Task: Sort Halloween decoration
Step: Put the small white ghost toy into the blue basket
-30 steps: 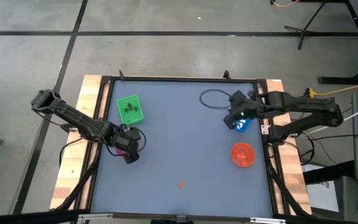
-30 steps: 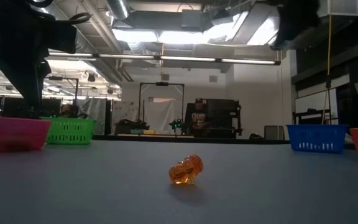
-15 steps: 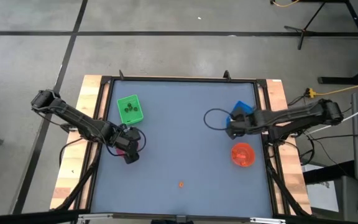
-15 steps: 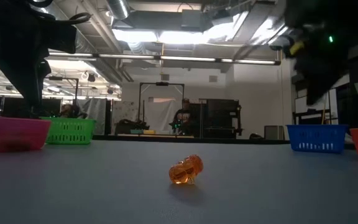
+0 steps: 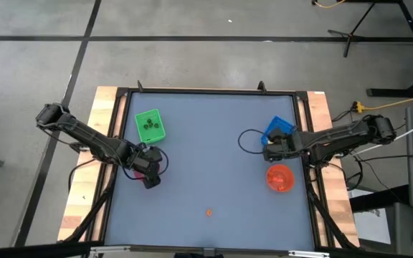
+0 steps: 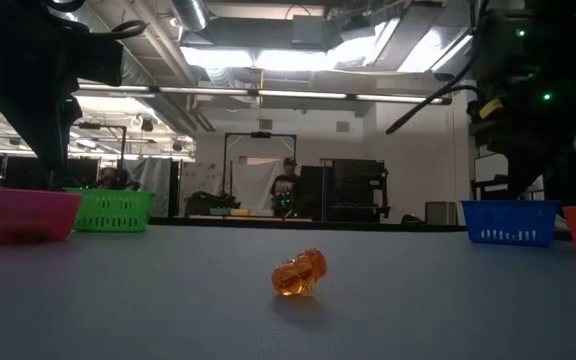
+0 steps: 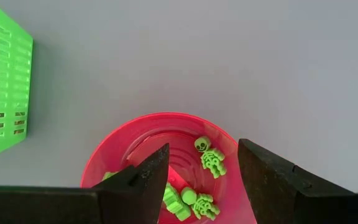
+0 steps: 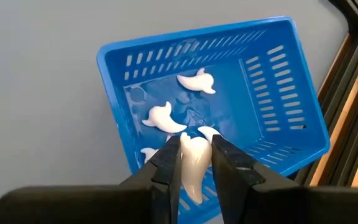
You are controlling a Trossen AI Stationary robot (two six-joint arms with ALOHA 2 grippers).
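Right wrist view shows the right gripper [image 8: 196, 163] pinching a white ghost [image 8: 192, 163] by its middle over the blue tray [image 8: 291, 112]; it looks light, stiff, slippery.

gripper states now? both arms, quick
Left gripper: open, empty, over the pink round bowl.
Right gripper: shut on a white ghost figure, above the blue square basket.

White ghost figures [image 8: 194, 82] in a slotted blue basket [image 8: 288, 106], green skeletons [image 7: 211, 158] in a pink bowl [image 7: 114, 165].
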